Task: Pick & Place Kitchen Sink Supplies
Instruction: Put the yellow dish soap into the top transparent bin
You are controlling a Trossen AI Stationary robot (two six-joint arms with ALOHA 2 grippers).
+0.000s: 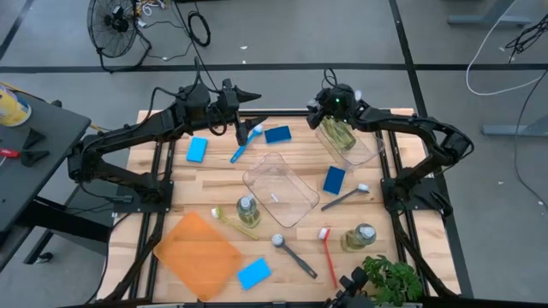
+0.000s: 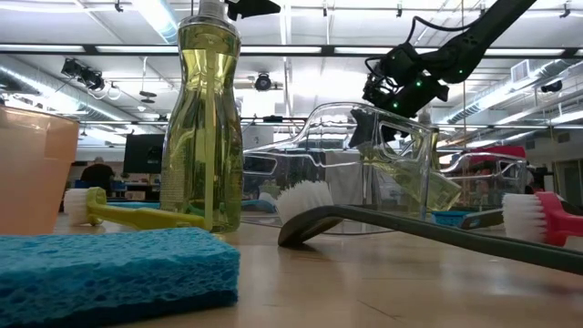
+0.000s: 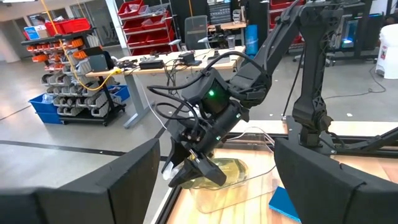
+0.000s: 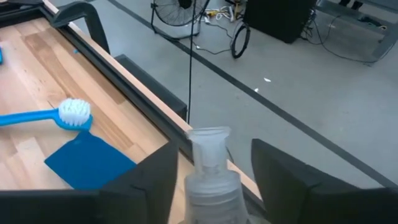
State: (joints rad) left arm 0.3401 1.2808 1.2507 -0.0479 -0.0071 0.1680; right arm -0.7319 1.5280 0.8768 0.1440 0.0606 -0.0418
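Right pincer [image 1: 330,115] sits at the far side of the bench [image 1: 214,184], over a clear tub [image 1: 349,141] near the right edge. A soap bottle [image 4: 211,180] lies in that tub, its pale cap between the right pincer's fingers [image 4: 144,177]. The right wrist view shows the fingers flanking the cap with a visible gap on both sides, so spread around it rather than pinching.

Left pincer [image 1: 241,130] hangs above the far-left part of the bench, fingers spread wide and nothing between them, just over the bristle end of the blue brush [image 1: 244,144].

A dark blue sponge [image 1: 277,133] lies beside that brush head, a lighter blue sponge [image 1: 197,149] to its left.

A second, empty tub [image 1: 281,188] sits mid-bench. Near it: upright soap bottle [image 1: 247,211], yellow-green brush [image 1: 231,220], grey brush [image 1: 345,198], red brush [image 1: 329,253].

Orange tray [image 1: 197,254] lies at the near-left corner.
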